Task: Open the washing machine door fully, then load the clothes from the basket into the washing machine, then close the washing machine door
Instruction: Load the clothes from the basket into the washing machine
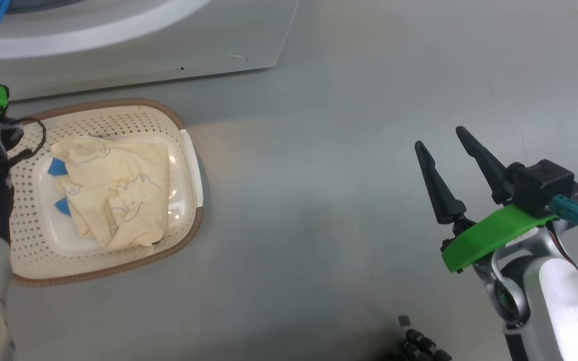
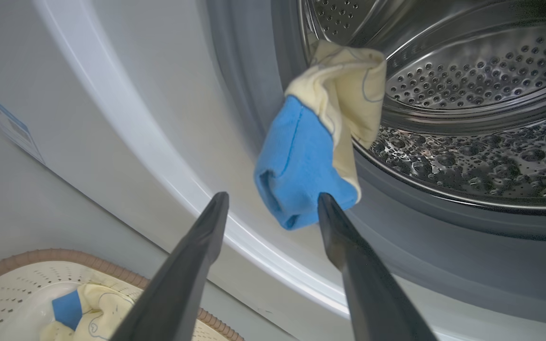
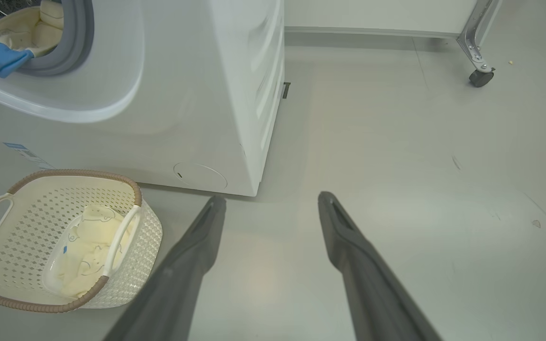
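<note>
My left gripper (image 2: 273,199) stands open at the washing machine (image 3: 183,94) mouth. A cream garment with a blue cuff (image 2: 306,166) hangs over the grey gasket and the drum's lip. The cuff's lower end dangles just past my fingertips (image 2: 323,201), and the jaws are not closed on it. More of the clothes (image 1: 116,193) lie crumpled in the basket (image 1: 28,260) on the floor before the machine. My right gripper (image 1: 444,143) hovers open over bare floor to the right, holding nothing. The washing machine door is out of view.
The perforated steel drum (image 2: 481,85) lies open behind the hanging garment. A blue label (image 3: 26,154) marks the machine's lower front. A wheeled frame's caster (image 3: 481,78) stands at the far right. Grey floor (image 1: 329,200) stretches between the basket and my right arm.
</note>
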